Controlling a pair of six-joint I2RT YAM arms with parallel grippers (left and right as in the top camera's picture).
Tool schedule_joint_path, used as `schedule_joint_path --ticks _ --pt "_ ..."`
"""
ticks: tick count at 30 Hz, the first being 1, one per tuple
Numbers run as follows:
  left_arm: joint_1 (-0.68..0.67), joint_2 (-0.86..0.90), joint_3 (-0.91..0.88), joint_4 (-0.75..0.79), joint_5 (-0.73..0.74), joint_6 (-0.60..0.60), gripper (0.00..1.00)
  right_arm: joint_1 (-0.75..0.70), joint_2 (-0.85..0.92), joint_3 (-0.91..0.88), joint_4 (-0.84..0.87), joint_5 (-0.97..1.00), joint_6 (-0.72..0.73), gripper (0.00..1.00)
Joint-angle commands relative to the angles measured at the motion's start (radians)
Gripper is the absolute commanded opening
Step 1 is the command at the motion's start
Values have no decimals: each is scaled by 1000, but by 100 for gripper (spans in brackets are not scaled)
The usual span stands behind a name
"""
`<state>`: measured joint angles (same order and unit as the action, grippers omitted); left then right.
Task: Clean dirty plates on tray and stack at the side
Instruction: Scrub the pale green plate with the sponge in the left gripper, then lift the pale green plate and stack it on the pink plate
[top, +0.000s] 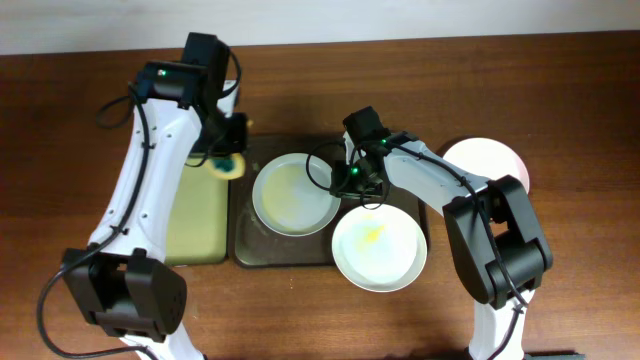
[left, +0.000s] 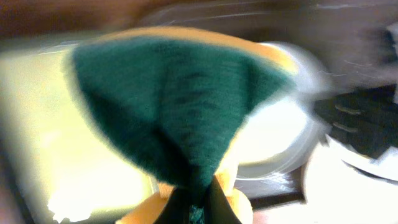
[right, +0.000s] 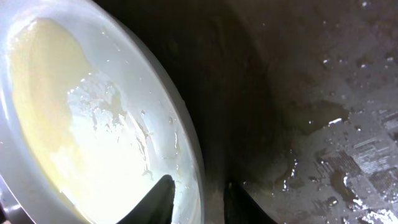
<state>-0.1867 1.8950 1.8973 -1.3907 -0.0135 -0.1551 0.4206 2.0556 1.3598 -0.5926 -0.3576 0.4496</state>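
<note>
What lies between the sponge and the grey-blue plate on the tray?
Overhead view: only the tray's left rim and a narrow bare strip of it separate the sponge from the plate.

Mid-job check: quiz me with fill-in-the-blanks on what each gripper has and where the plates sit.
1. The left gripper holds a green and yellow ___.
2. The right gripper is open around the grey-blue plate's ___.
3. The number of plates lying wholly off the tray is ___.
Missing words: sponge; rim; one, the far-right plate.

No text, label or number is readable.
</note>
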Motion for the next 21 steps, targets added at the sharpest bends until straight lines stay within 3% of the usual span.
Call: schedule_joint_path --ticks 1,2,3,5,8,10,15,18,21 --pt "70 7 0 -68 -328 -270 0 5 12 -3 -10 41 4 28" --pt "92 7 0 -70 -326 -284 0 5 12 -8 -10 47 4 28" --pt "124 7 0 -70 -328 -298 0 5 12 -16 -10 48 4 15" --pt "212 5 0 -90 -326 -304 0 5 12 -15 -2 50 4 5" --pt "300 -31 -28 -111 -236 -303 0 3 12 34 -11 59 2 4" --pt "321 -134 -152 -31 -238 -319 0 5 11 136 -120 124 -19 4" --pt "325 -467 -670 277 -275 -371 0 7 11 469 -382 187 -75 4" --pt "328 -470 -806 397 -308 -372 0 54 11 598 -437 322 -76 4" --pt "327 -470 -886 515 -304 -372 0 177 12 610 -367 466 -75 4"
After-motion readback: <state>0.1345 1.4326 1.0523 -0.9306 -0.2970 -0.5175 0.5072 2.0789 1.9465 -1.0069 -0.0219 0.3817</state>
